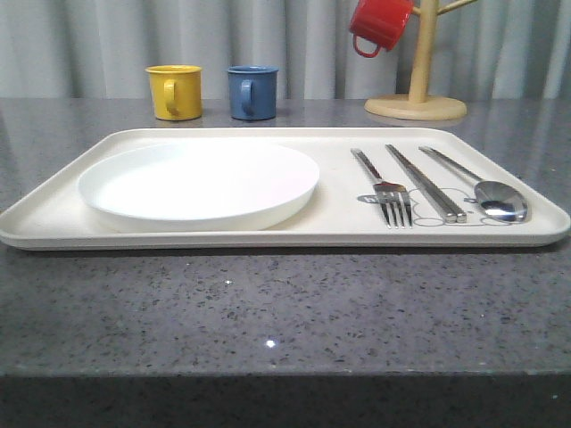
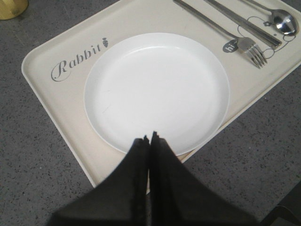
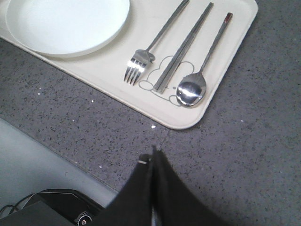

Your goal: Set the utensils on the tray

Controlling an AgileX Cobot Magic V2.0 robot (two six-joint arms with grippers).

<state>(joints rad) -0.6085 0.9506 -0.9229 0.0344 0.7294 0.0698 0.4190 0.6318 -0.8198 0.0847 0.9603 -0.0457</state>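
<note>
Plainly, both grippers are pressed closed on nothing: the left gripper (image 2: 149, 137) shows its dark fingers meeting in a thin seam at the bottom centre of its wrist view, tips over the near edge of the round white plate (image 2: 157, 92), and the right gripper (image 3: 153, 153) is likewise pinched together at the bottom of its own view, over bare grey speckled countertop (image 3: 244, 141), apart from the tray's rounded corner. Up and to the left of the right fingertips in that view lies the cream tray (image 3: 237, 28), and on it the three utensils rest side by side, near one another but not touching: the fork (image 3: 148, 52) nearest the plate, the chopsticks (image 3: 183, 47) in the middle as a tight pair, and the spoon (image 3: 200, 70) nearest the tray's edge, its bowl lying over the grey bunny outline. In the front view the tray (image 1: 53, 214) spans most of the frame's middle, with the plate (image 1: 198, 183) on its left half and the fork (image 1: 382, 185), chopsticks (image 1: 426, 183) and spoon (image 1: 482, 183) lined up on its right. Behind the tray, at upper left, stand a yellow mug (image 1: 174, 91) and a blue mug (image 1: 252, 92), and at upper right a red mug (image 1: 379, 25) hangs on a wooden mug tree (image 1: 419, 80).
</note>
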